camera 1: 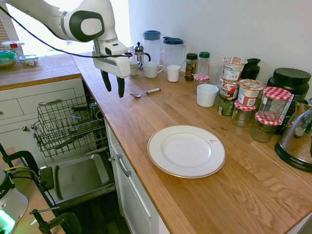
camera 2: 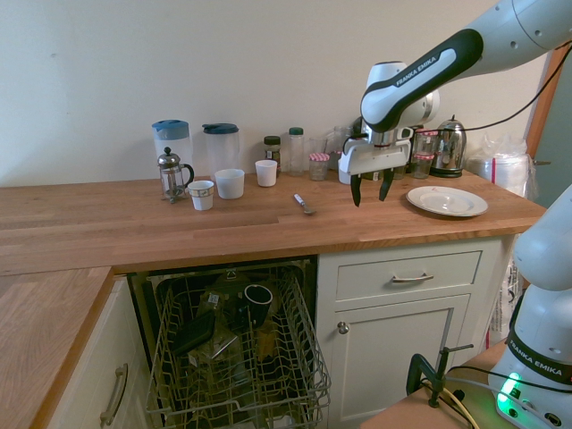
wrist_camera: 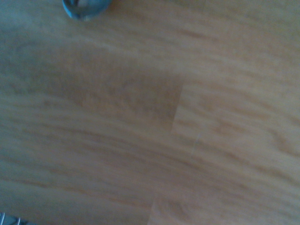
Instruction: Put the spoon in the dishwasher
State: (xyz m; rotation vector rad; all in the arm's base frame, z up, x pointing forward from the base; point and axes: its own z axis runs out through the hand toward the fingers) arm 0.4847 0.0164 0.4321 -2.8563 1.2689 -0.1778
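So the spoon (camera 1: 145, 92) is lying flat on the wooden bench (camera 2: 179, 227), near the edge above the dishwasher side — bowl toward the arm, handle angled off toward the mugs. The wrist cam only gets a blurry bit of its bowl. The jaws (camera 1: 113, 94) are wide apart with nothing between them, pointing down over the bench just off the spoon's bowl end, not touching it.

Behind the spoon there's a small white cup (camera 1: 173, 73), a white mug (camera 1: 151, 69), a patterned cup (camera 2: 201, 195) and a French press (camera 2: 172, 174), plus two pitchers with blue lids (camera 1: 151, 46) (camera 1: 173, 53) by the wall. On the other side of it sits a white plate (camera 1: 186, 151) with a thin rim line, and past that a kettle (camera 1: 298, 139) and a bunch of jars with red checked lids (camera 1: 267, 127).

Down below the bench the dishwasher (camera 2: 234, 349) is open — wire rack pulled out, with a dark mug (camera 2: 258, 302) and some clear stuff I can't make out in it. White cabinet (camera 2: 407, 326) right next to it.
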